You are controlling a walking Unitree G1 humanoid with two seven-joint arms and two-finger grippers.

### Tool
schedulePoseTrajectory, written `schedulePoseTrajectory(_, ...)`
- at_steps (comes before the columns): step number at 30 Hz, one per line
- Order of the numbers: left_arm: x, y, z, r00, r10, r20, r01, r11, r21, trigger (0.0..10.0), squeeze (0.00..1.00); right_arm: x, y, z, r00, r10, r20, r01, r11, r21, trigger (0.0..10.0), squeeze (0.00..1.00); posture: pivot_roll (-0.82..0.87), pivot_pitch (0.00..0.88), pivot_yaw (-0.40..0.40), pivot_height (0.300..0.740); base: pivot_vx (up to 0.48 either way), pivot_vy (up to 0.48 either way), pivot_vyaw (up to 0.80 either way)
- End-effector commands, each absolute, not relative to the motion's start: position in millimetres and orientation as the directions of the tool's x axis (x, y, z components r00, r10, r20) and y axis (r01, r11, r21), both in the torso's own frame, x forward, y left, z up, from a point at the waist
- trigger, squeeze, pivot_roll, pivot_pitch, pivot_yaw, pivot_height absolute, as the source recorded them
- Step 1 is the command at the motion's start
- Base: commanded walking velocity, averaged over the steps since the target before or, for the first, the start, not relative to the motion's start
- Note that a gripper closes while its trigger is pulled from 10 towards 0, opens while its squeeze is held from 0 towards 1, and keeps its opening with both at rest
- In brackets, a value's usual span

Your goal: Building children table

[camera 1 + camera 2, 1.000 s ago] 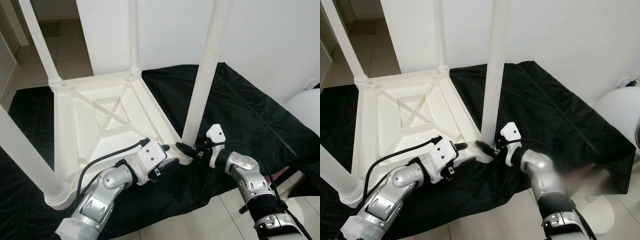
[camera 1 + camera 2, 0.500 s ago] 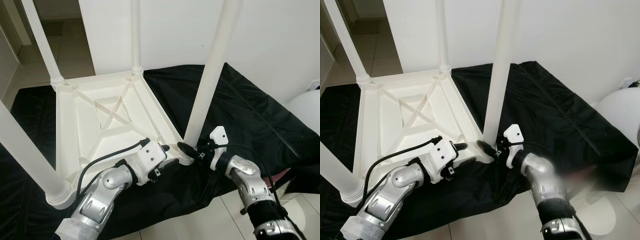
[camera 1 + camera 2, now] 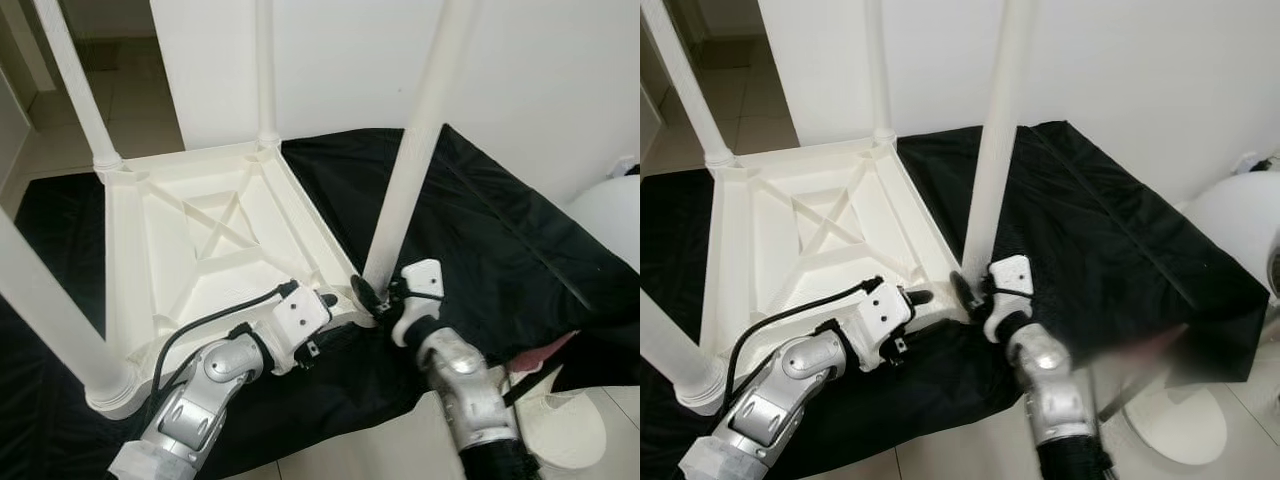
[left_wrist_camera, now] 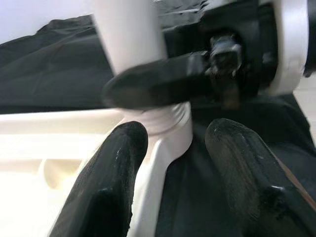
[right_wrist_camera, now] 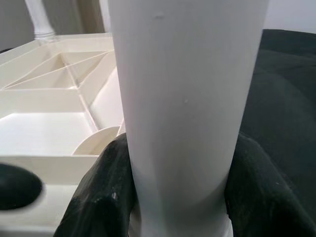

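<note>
The white plastic table lies upside down on a black cloth spread over a raised work table, with 4 legs pointing up. No writing or brand can be read on it. The right tool pinches the near-right leg just above its socket. The left tool sits spread astride the table's near edge at that same corner.
</note>
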State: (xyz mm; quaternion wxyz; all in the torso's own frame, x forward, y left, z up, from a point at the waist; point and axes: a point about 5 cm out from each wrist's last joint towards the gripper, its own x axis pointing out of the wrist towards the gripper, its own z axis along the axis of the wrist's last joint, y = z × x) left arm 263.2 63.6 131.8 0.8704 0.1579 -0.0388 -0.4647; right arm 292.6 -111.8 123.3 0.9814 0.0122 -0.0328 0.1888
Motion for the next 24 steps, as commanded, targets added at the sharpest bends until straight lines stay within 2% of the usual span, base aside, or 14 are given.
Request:
schedulePoseTrajectory(1, 259.5, 62.8, 129.0, 0.56, -0.824, -0.087, 0.802, 0.513, 0.306, 10.0, 0.0, 290.9, -111.1, 125.8, 0.964, 0.257, 0.068, -0.262, 0.962, 0.081, 10.0, 0.0, -0.06, 0.0, 0.009, 0.74, 0.0, 0.0, 0.0)
schedulePoseTrajectory(7, 258.8, 63.6, 128.9, 0.571, -0.817, -0.085, 0.795, 0.524, 0.304, 10.0, 0.0, 287.9, -105.8, 128.9, 0.987, 0.154, 0.051, -0.159, 0.98, 0.118, 10.0, 0.0, -0.05, 0.0, -0.005, 0.74, 0.0, 0.0, 0.0)
schedulePoseTrajectory(11, 258.6, 63.9, 129.5, 0.58, -0.811, -0.08, 0.79, 0.535, 0.299, 10.0, 0.0, 286.0, -100.5, 131.9, 0.989, 0.134, 0.061, -0.141, 0.981, 0.135, 10.0, 0.0, -0.05, 0.0, 0.0, 0.74, 0.0, 0.0, 0.0)
schedulePoseTrajectory(12, 258.1, 64.0, 129.5, 0.58, -0.811, -0.08, 0.79, 0.536, 0.298, 10.0, 0.0, 285.4, -99.6, 133.7, 0.988, 0.135, 0.068, -0.144, 0.979, 0.145, 10.0, 0.18, -0.05, 0.0, 0.001, 0.74, 0.0, 0.0, 0.0)
schedulePoseTrajectory(13, 258.1, 64.0, 129.5, 0.58, -0.811, -0.08, 0.79, 0.536, 0.298, 10.0, 0.0, 285.4, -99.6, 133.7, 0.988, 0.135, 0.068, -0.144, 0.979, 0.145, 10.0, 0.18, -0.05, 0.0, 0.001, 0.74, 0.0, 0.0, 0.0)
schedulePoseTrajectory(14, 257.7, 64.3, 129.3, 0.578, -0.812, -0.081, 0.791, 0.534, 0.299, 10.0, 0.0, 285.1, -100.3, 135.5, 0.988, 0.133, 0.078, -0.143, 0.979, 0.145, 10.0, 1.0, -0.05, 0.0, 0.001, 0.74, 0.0, 0.0, 0.0)
schedulePoseTrajectory(18, 257.4, 64.6, 128.9, 0.574, -0.814, -0.084, 0.794, 0.529, 0.3, 10.0, 0.0, 284.5, -101.5, 137.7, 0.984, 0.149, 0.094, -0.163, 0.973, 0.164, 10.0, 1.0, -0.05, 0.0, 0.006, 0.74, 0.0, 0.0, 0.0)
schedulePoseTrajectory(20, 257.9, 64.6, 128.9, 0.57, -0.817, -0.087, 0.796, 0.524, 0.302, 10.0, 0.0, 285.0, -108.9, 139.9, 0.98, 0.169, 0.106, -0.182, 0.975, 0.125, 10.0, 1.0, -0.06, 0.0, 0.007, 0.74, 0.0, 0.0, 0.0)
schedulePoseTrajectory(21, 257.9, 64.4, 128.9, 0.567, -0.819, -0.088, 0.798, 0.52, 0.303, 10.0, 0.0, 285.3, -114.2, 139.1, 0.975, 0.2, 0.099, -0.211, 0.97, 0.123, 10.0, 0.76, -0.06, 0.0, 0.004, 0.74, 0.0, 0.0, 0.0)
schedulePoseTrajectory(22, 257.8, 64.2, 128.9, 0.563, -0.822, -0.089, 0.801, 0.515, 0.306, 10.0, 0.0, 285.1, -118.0, 138.4, 0.967, 0.238, 0.094, -0.248, 0.962, 0.115, 10.0, 0.0, -0.06, 0.0, 0.004, 0.74, 0.0, 0.0, 0.0)
schedulePoseTrajectory(24, 257.8, 64.2, 128.7, 0.561, -0.823, -0.091, 0.802, 0.512, 0.307, 10.0, 0.0, 284.8, -121.2, 138.5, 0.958, 0.27, 0.097, -0.279, 0.955, 0.1, 10.0, 0.0, -0.06, 0.0, 0.002, 0.74, 0.0, 0.0, 0.0)
